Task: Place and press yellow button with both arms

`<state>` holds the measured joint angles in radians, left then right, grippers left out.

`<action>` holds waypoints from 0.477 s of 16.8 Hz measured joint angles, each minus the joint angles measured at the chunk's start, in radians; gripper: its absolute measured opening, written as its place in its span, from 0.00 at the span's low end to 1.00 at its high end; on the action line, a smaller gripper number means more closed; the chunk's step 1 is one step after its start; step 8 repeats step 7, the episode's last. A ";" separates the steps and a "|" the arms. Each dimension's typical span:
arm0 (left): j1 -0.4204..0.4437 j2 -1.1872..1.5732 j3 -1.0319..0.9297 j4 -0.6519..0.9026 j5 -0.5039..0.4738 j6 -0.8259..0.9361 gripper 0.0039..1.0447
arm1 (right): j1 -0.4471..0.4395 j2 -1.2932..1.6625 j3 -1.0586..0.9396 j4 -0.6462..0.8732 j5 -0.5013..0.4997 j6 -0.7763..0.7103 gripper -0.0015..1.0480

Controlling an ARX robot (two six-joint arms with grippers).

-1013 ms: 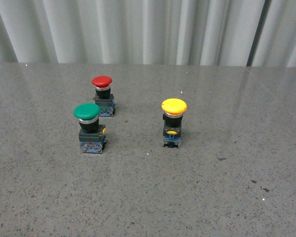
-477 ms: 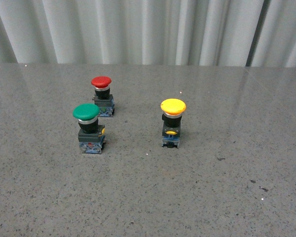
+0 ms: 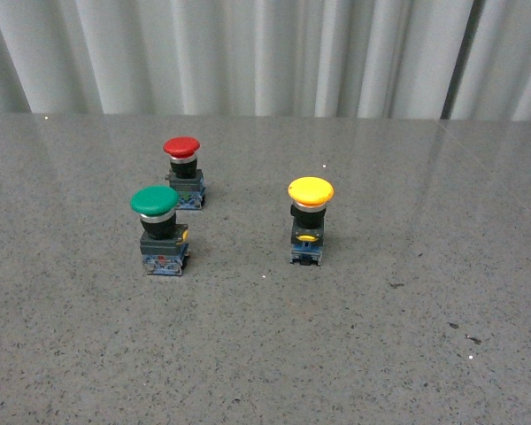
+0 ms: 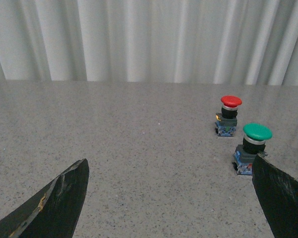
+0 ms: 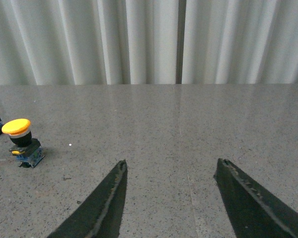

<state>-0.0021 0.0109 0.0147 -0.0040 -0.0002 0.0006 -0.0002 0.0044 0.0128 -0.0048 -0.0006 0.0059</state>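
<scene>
Above the bare counter (image 4: pixel 139 148), the left end effector (image 4: pixel 169 198) hangs with its fingers (image 4: pixel 54 203) spread wide, holding nothing. The right end effector (image 5: pixel 171 198) is likewise parted and empty. Between them, the yellow button (image 3: pixel 310 221) stands upright on the counter — well apart from both. To its left sit the green button (image 3: pixel 159 230) and, just behind that, the red button (image 3: pixel 184 173). A pale curtain (image 3: pixel 265 53) backs the scene.
</scene>
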 joint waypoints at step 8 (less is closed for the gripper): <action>0.000 0.000 0.000 0.000 0.000 0.000 0.94 | 0.000 0.000 0.000 0.000 0.000 0.000 0.94</action>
